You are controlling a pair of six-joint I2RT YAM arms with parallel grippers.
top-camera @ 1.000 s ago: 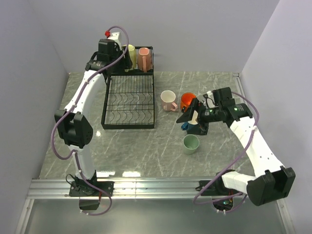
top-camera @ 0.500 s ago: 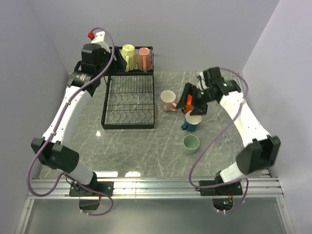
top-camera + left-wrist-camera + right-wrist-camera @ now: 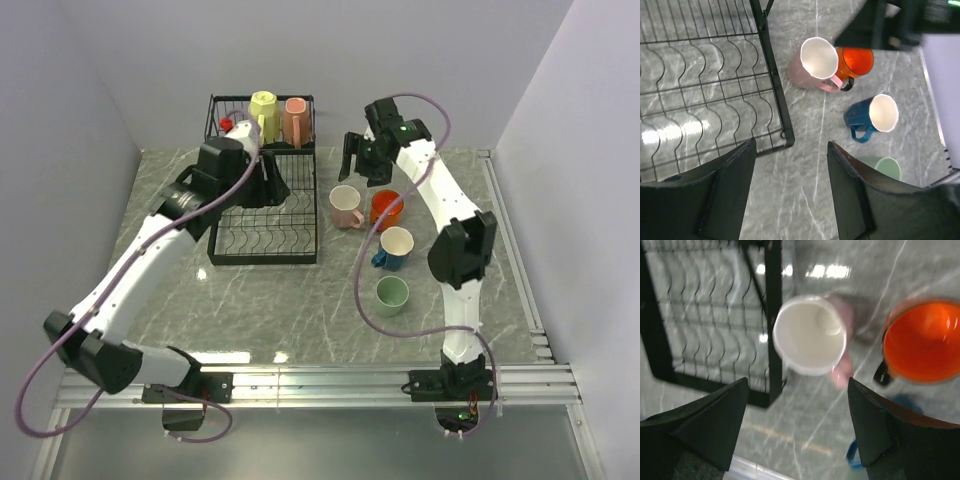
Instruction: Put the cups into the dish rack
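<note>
Fig.: R gripper (image 3: 797, 386), fingers spread, empty, hangs above pink cup (image 3: 810, 335): upright on table (image 3: 300, 310), just right of dish rack (image 3: 262, 259), handle near-right. L gripper (image 3: 790, 146), also spread, empty, over the rack; R arm nearer.

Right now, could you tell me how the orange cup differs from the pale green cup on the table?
The orange cup has a dark handle; the pale green cup has none. The orange cup stands close beside a pink cup; the pale green cup stands alone, nearer the front edge. Both are upright on the table, outside the dish rack.
</note>
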